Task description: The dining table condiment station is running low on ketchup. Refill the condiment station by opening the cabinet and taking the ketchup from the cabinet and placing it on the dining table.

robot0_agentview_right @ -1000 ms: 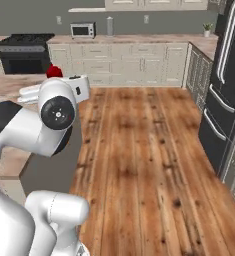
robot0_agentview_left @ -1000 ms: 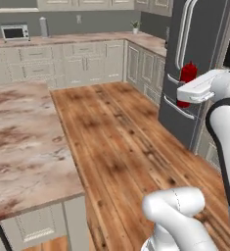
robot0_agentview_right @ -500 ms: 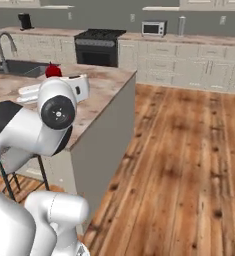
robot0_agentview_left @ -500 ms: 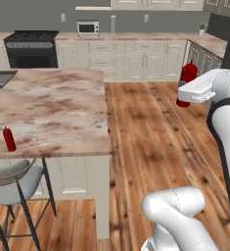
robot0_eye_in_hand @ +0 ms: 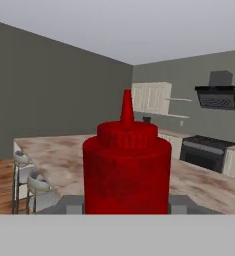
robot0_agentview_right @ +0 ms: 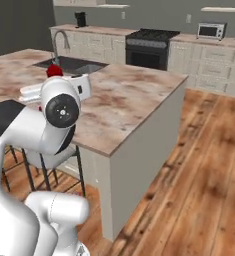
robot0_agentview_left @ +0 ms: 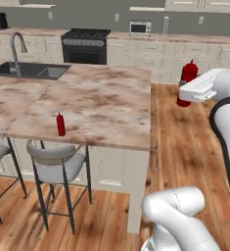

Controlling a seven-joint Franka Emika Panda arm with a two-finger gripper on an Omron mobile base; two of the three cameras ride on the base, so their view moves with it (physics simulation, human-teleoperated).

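Ketchup, a small all-red plastic squeeze bottle with a cylindrical body and pointed nozzle (robot0_eye_in_hand: 126, 167), sits upright in the fingers (robot0_agentview_left: 184, 87), which are closed on its lower body; in the left base view it hangs over the wooden floor, off the right edge of the dining table's pinkish-brown marbled worktop (robot0_agentview_left: 111, 105). By the look of it the bottle is light, with smooth and somewhat yielding plastic walls, so a firm hold low on the wide body suits it better than the thin nozzle, which would likely slip or tip; too hard a squeeze might dent it.

A second, smaller red bottle (robot0_agentview_left: 60, 124) stands near the worktop's front edge, above a grey-seated stool (robot0_agentview_left: 55, 165). The inset sink (robot0_agentview_left: 31, 71) with its arched faucet (robot0_agentview_left: 17, 46) lies toward the far left corner. The broad middle and right of the worktop look bare, so setting down near the right edge should meet nothing. A black stove (robot0_agentview_left: 84, 44) and a white microwave (robot0_agentview_left: 140, 28) are well behind, along the back wall.
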